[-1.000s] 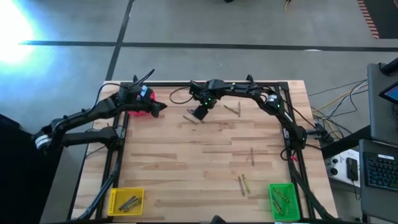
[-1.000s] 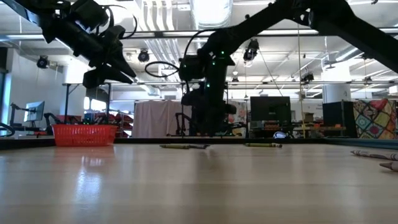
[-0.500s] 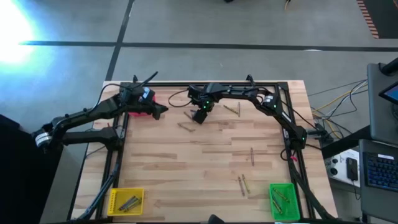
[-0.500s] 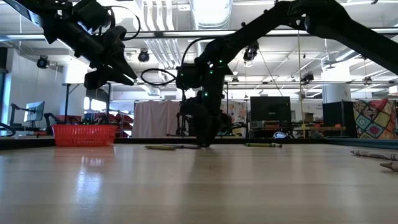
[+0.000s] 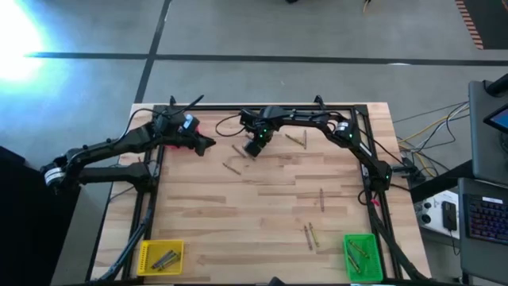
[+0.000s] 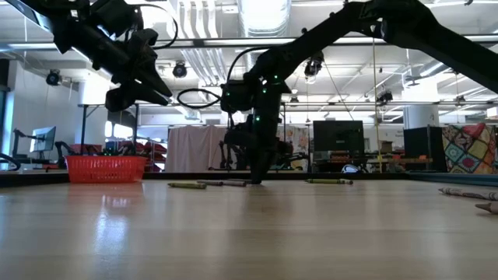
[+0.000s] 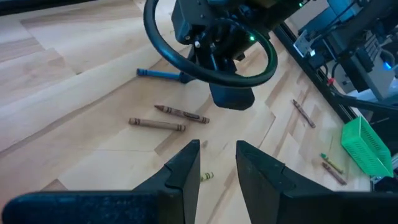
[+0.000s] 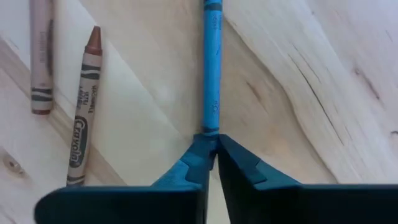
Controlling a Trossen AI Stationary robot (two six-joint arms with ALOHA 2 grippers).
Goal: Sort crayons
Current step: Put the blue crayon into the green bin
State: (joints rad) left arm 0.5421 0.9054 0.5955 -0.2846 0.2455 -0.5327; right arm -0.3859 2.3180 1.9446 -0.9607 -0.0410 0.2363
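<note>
A blue crayon [image 8: 211, 62] lies on the wooden table, and my right gripper [image 8: 211, 155], also [image 5: 254, 146], is shut on it at the far middle of the table. Two brown crayons [image 8: 84, 106] lie beside it, also seen in the left wrist view [image 7: 181, 113]. More crayons lie farther right [image 5: 296, 140] and toward the near right [image 5: 309, 236]. My left gripper [image 7: 217, 163] hovers by the red bin [image 6: 105, 167] at the far left, fingers apart. A small yellow bit [image 7: 206, 176] shows in its gap; I cannot tell whether it lies on the table. My right gripper pinches one end of the blue crayon [image 8: 211, 127] between its two fingertips. The fingers come down from above [image 6: 257, 175]. The crayon lies flat on the table and runs straight away from the fingertips.
A yellow bin [image 5: 161, 256] with crayons stands at the near left corner and a green bin [image 5: 361, 256] with crayons at the near right. Black frame rails run along the table's sides. The middle of the table [image 5: 238, 206] is bare wood.
My right gripper has come down to the table and shut on the blue crayon's end. One brown crayon has slid a little toward the table's near left.
</note>
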